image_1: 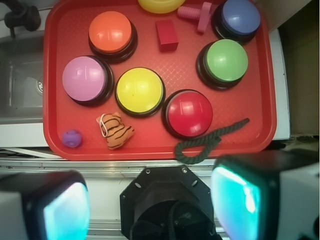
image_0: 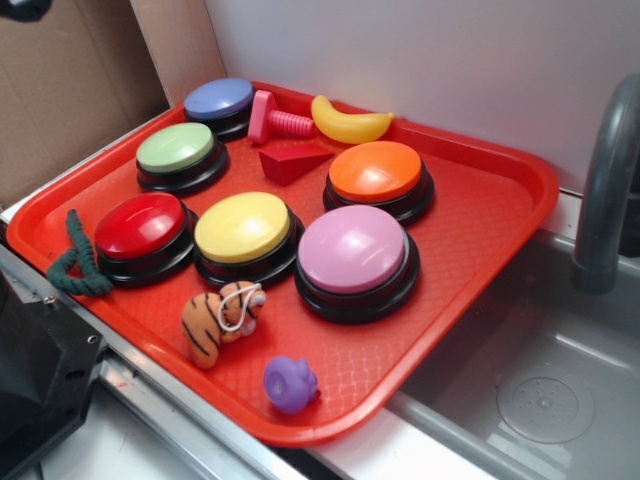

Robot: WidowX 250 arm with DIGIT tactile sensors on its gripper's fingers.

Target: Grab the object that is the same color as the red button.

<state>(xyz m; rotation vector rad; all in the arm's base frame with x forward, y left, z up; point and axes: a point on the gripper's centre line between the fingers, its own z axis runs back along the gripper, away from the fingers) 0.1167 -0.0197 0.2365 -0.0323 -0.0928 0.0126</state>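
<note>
1. Gripper (image_1: 150, 210) sits nearest the wrist cam: two pads (image_1: 240, 200) at bottom left and right w/ a wide gap between them and nothing in it, so the claw reads as released. It hangs off the tray's near edge, well apart from every item.
2. Red tray (image_0: 480, 200) is the largest item and carries everything. Raised rim all round; a sink (image_0: 540, 380) lies beside one short edge, a wall behind the far edge.
3. Six dome buttons on black bases: purple button (image_0: 352, 250), yellow button (image_0: 243, 227), orange button (image_0: 376, 171), red button (image_0: 140, 226), green button (image_0: 176, 148), blue button (image_0: 219, 99).
4. Mid-size clutter: yellow banana (image_0: 350, 122), pink screw (image_0: 272, 118), green rope (image_0: 80, 262) draped over the near rim, striped tiger toy (image_0: 220, 318).
5. Target: dark-red wedge block (image_0: 292, 160), same colour as the red button. It lies toward the far rim, between green and orange buttons, just beside the pink screw, near the banana.
6. Smallest: purple figure (image_0: 290, 383), near corner.
7. Step in hand (est.): approach not yet begun; no contact w/ target.
8. Next move (est.): travel over the yellow/red buttons to above the wedge, align the fingers across its flat sides, descend, close.
9. Clearance: bare tray floor on the wedge's near side, btwn green and orange buttons; tightest on the screw side. Risk: nudging the screw or a dome on descent.
</note>
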